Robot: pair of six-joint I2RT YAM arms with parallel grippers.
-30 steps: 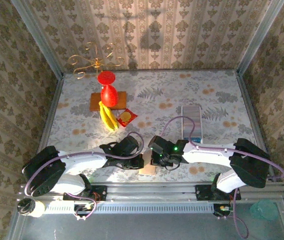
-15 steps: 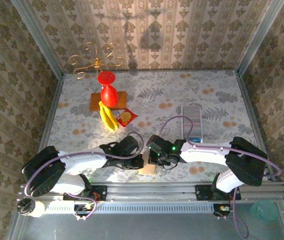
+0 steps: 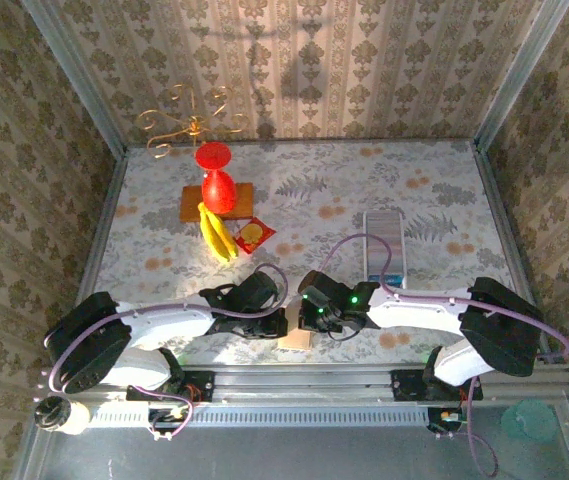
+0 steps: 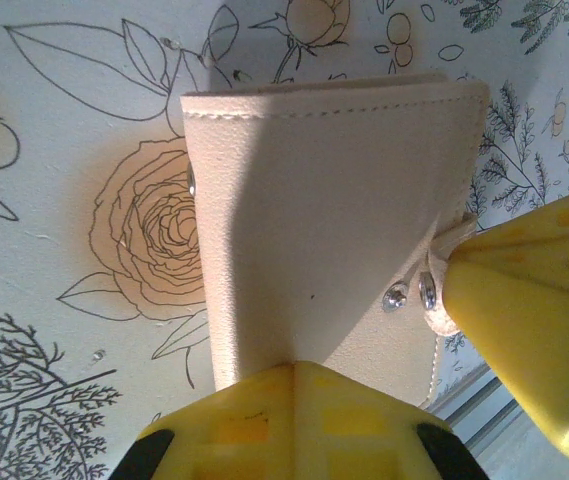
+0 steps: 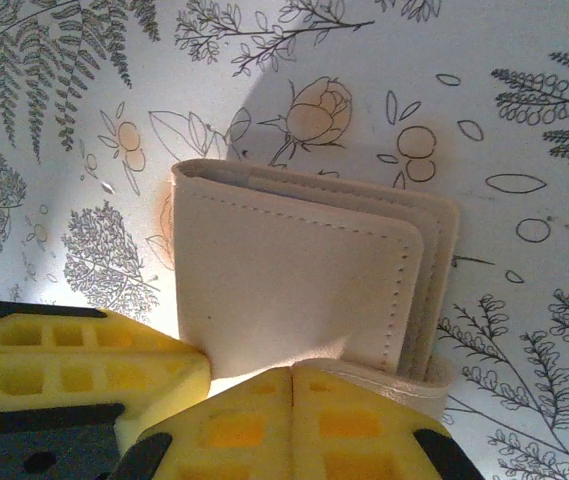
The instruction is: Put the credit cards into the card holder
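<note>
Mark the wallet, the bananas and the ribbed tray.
wallet (image 4: 324, 230), left wrist view, middle of its tan face.
bananas (image 3: 218, 238), top view, middle of the bunch.
ribbed tray (image 3: 385, 228), top view, its upper ribbed surface.

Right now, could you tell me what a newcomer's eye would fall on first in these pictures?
The tan card holder at the near edge of the table, with the left gripper and right gripper both pinched shut on it from either side. Farther back on the left, a red ornament stands by yellow bananas.

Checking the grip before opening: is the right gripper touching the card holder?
Touching. In the right wrist view the right gripper clamps the card holder at its near flap, jaws shut, with no gap.
</note>
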